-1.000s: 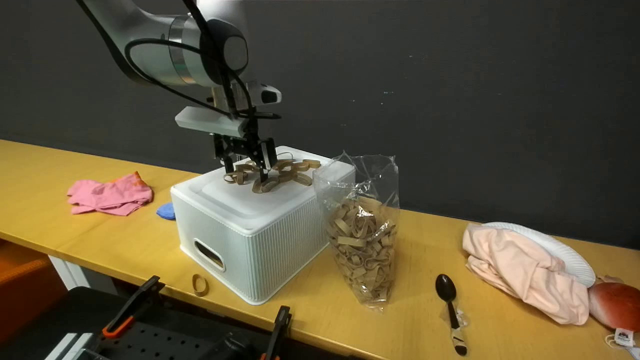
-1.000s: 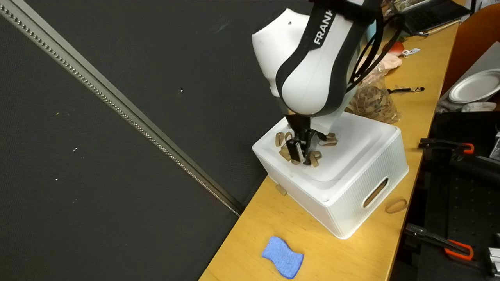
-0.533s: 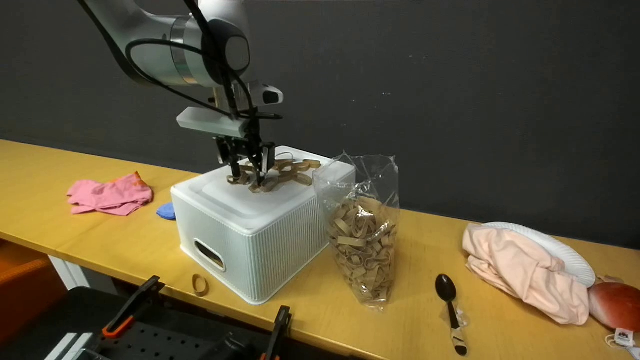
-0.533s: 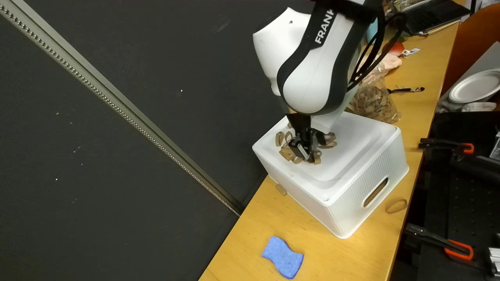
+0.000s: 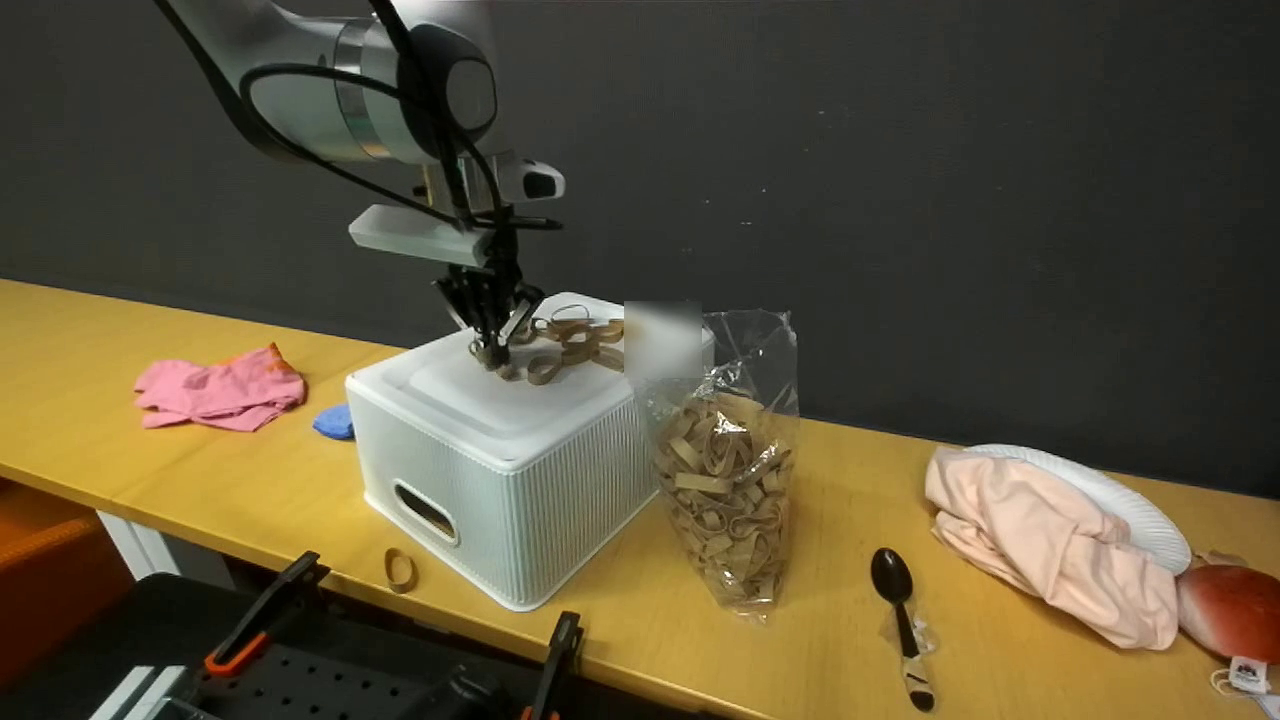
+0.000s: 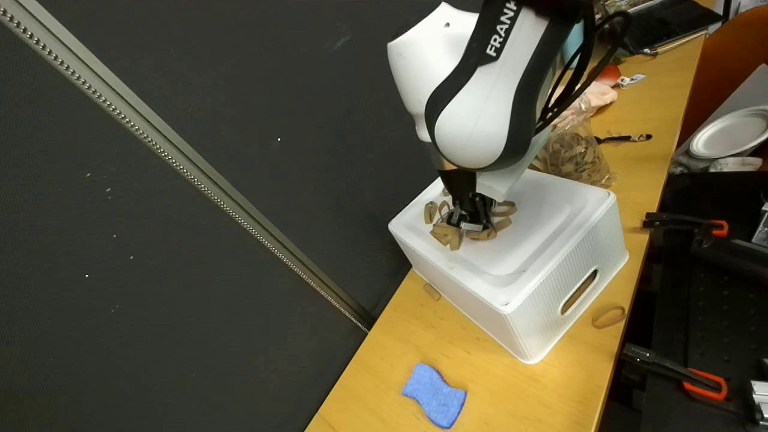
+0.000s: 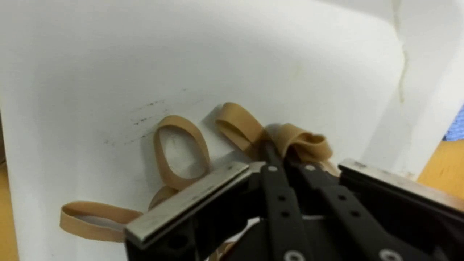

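Closing on the bands [image 6: 445, 230] over the last second, the hand [image 7: 281, 157] has brought its fingers almost together; earlier they stood wide apart, tips down at the box [image 5: 582, 500] top. In the wrist view, a flat band [image 7: 242, 121] runs up to the tip on the left of that view, and a crumpled band [image 7: 310, 153] is bunched at the tip beside it; whether either is pinched between them I cannot tell. The arm [image 6: 477, 123] sits about as high as before, and the box has shifted a little on the table [image 5: 845, 520], which I read as the tips bearing down while they met. So the grasp looks made but unproven: the bunching favours a catch, yet nothing shows clear of the box top.

Most bands lie toward the box's top edge opposite its handle slot [image 6: 579, 293]. A round loop [image 7: 163, 168] sits just beside the fingers, outside the grip. A lone band [image 5: 402, 587] is near the table's front edge. The bag [image 5: 725, 500] of bands stands just beside the box; the sponge [image 6: 435, 396] lies off its opposite side.
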`<state>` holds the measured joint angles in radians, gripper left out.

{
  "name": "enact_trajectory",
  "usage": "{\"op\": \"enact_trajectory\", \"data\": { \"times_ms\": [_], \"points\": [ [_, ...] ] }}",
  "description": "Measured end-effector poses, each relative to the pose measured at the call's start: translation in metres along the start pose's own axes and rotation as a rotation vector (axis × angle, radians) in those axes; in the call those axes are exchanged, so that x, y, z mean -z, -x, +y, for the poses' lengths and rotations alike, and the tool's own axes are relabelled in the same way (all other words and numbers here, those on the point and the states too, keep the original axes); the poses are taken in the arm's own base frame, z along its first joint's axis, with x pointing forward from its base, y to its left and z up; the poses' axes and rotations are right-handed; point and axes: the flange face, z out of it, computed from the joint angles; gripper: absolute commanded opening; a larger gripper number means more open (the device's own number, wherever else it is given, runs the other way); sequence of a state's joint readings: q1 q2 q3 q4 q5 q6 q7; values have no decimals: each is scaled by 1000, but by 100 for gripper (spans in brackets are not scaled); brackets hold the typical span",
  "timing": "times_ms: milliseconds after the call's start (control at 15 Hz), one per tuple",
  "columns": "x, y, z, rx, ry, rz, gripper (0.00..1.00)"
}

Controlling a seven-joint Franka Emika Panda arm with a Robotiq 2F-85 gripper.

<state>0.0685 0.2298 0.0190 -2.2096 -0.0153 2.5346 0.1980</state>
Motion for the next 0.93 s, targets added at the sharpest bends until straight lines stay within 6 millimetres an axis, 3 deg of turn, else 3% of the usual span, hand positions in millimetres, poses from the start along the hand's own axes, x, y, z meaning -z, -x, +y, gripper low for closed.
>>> {"op": "enact_trajectory", "data": {
  "times_ms": [267, 467, 733, 933],
  "points": [
    [7, -1, 3, -10, 3, 10, 1],
    [34, -4, 15, -23, 26, 34, 1],
    [79, -5, 53, -69, 59, 58, 1],
    [99, -4, 92, -132, 72, 73, 1]
  ]
}}
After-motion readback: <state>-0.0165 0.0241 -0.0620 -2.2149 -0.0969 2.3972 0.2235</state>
